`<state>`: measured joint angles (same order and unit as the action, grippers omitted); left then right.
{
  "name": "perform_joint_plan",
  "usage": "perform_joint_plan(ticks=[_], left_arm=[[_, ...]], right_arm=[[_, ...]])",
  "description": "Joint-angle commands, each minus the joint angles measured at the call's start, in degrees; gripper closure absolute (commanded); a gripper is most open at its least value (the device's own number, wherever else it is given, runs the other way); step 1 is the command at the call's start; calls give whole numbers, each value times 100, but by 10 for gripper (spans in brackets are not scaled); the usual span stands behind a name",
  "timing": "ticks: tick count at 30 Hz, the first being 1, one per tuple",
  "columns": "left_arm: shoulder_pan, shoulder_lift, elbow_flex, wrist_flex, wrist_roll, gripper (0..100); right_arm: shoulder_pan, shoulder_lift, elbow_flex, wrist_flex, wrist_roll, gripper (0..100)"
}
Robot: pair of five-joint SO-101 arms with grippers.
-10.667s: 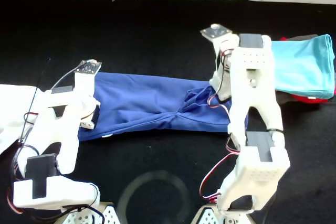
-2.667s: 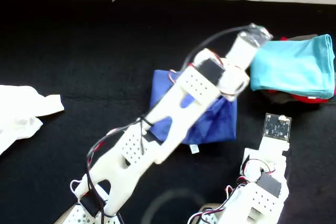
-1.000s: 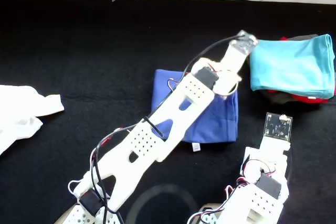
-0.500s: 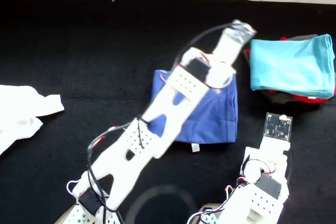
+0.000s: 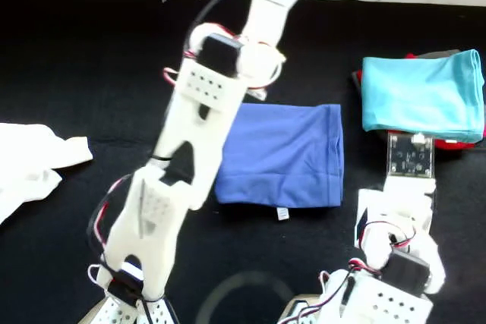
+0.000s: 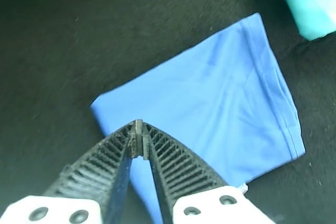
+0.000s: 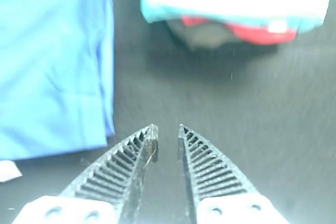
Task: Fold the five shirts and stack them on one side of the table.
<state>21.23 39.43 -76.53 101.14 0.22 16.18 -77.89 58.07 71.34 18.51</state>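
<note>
Fabric of the blue shirt lay folded flat at the middle of the desk, long axis running sideways toward the stack, teal on top, just beside its right edge across a strip of bare desk. The right gripper sat nearer that edge, fingers narrowly parted and empty, while the left gripper hung above the shirt's far left corner, fingers pressed together on nothing. A crumpled white shirt lay well apart at the left edge, blocking nothing.
</note>
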Motion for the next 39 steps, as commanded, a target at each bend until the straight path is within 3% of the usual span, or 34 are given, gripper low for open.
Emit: perform_joint_plan(ticks=[1, 7, 12, 17, 20, 29, 39], left_arm=[[-286, -1613, 1411, 26, -53, 986], [-804, -3451, 3890, 9, -492, 986], [-1455, -3996, 5121, -44, -985, 986], [-2097, -4040, 5842, -70, -1002, 986], [-2316, -4031, 6062, -70, -1002, 986], [-2501, -4031, 6105, -202, -1002, 986], [-2510, -4075, 6105, -316, -1002, 987]], right_arm=[[-418, 743, -1297, 286, -492, 914], [-1393, 2756, -2607, 497, -1424, 912], [-1798, 4391, -3257, 303, -2127, 907], [-1956, 5745, -3705, 259, -2690, 734], [-2132, 6431, -3996, 259, -2778, 659], [-2264, 7899, -4875, 259, -3393, 659], [-2176, 9270, -5341, -180, -3446, 659]])
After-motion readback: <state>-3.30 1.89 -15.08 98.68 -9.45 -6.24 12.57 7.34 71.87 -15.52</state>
